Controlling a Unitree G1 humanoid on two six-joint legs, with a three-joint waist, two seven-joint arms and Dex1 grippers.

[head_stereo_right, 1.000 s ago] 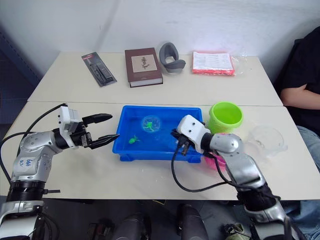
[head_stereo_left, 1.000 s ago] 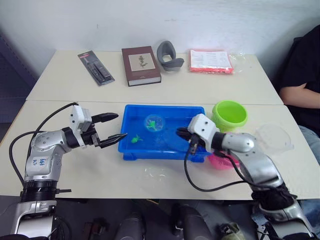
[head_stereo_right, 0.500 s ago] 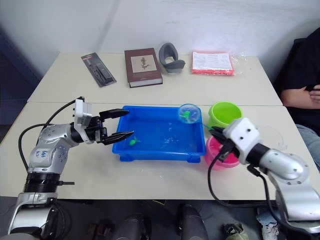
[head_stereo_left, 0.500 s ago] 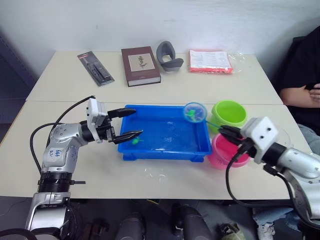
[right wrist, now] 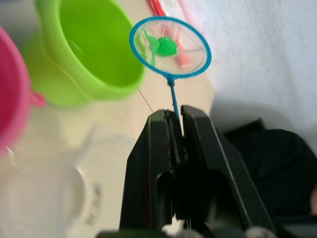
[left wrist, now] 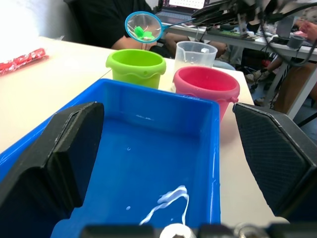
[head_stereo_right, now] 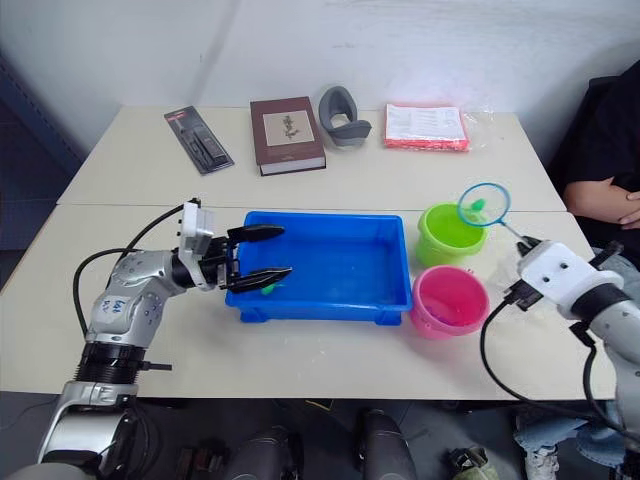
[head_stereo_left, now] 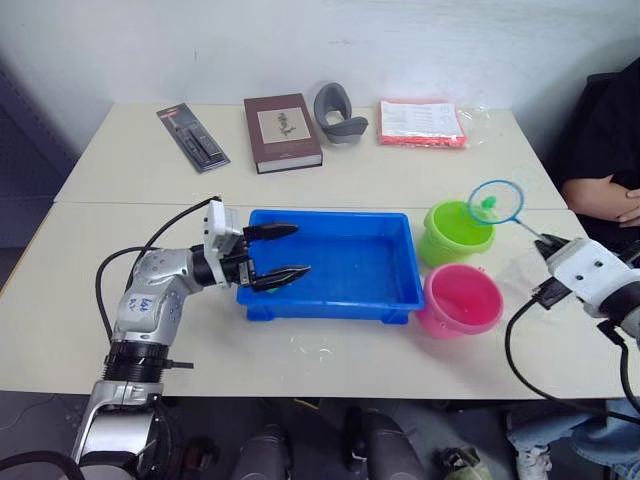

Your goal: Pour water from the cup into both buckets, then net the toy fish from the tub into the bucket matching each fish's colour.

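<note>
Your head cameras looked forward and down over the worktop (head_stereo_left: 330, 170) from above, both taking in the same scene. Your left wrist camera sat low and close, facing along the tub (left wrist: 148, 163) toward both buckets. Your right wrist camera looked closely along the net (right wrist: 170, 48) beside the green bucket (right wrist: 86, 49), which every view shared.

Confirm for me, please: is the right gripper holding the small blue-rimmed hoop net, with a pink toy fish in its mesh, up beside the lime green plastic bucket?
Not quite: the fish in the small blue-rimmed hoop net is green, not pink, as the right wrist view shows. The rest holds: the right gripper grips the net's handle, up beside the lime green plastic bucket.
</note>
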